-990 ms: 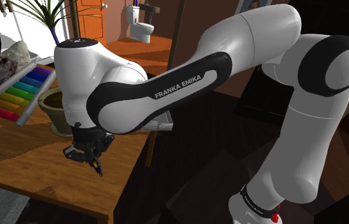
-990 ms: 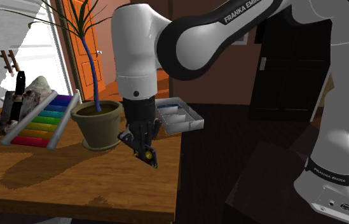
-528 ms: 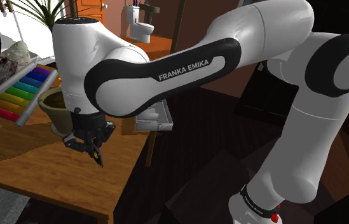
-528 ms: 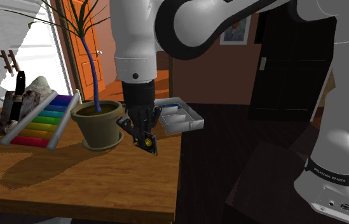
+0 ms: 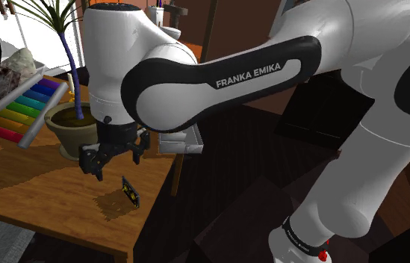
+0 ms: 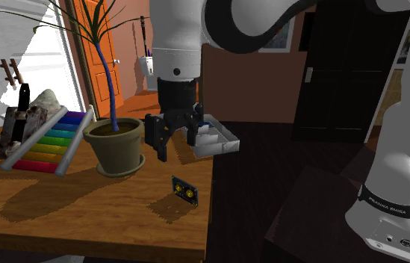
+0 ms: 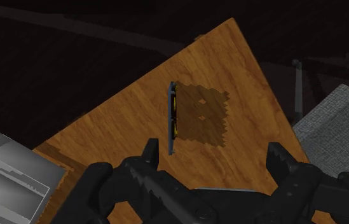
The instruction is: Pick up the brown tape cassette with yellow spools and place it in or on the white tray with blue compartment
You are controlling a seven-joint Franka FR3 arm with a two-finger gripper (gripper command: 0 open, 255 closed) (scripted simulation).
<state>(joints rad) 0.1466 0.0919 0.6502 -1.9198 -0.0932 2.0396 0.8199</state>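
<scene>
Gripper [image 5: 116, 159] hanging over table [image 5: 31, 190], near its edge at the shoulder view's right. Fingers [image 5: 95, 168] spread wide, nothing pinched between them.

Cassette [image 6: 184, 190] below gripper, clear of both fingers, not held. Dark body, yellow spools facing the second exterior view. Standing on edge, tilted, close to the table edge. Blocky shadow patch on the wood just beside it. Cannot tell whether resting on the wood or just above it. In wrist view seen edge-on as a thin dark strip with a yellow streak, beyond the fingertips and nearer one finger than the other.

Tray [image 6: 229, 142] at the table's far corner, grey-white, dividers inside, partly behind gripper in the second exterior view and partly behind the arm in the shoulder view. Apart from cassette, nothing of it inside.

Pot [image 6: 117, 149] with tall plant just to the second exterior view's left of gripper. Rainbow xylophone [image 6: 46, 142] further left, propped at a slant. Dark floor past the table edge.
</scene>
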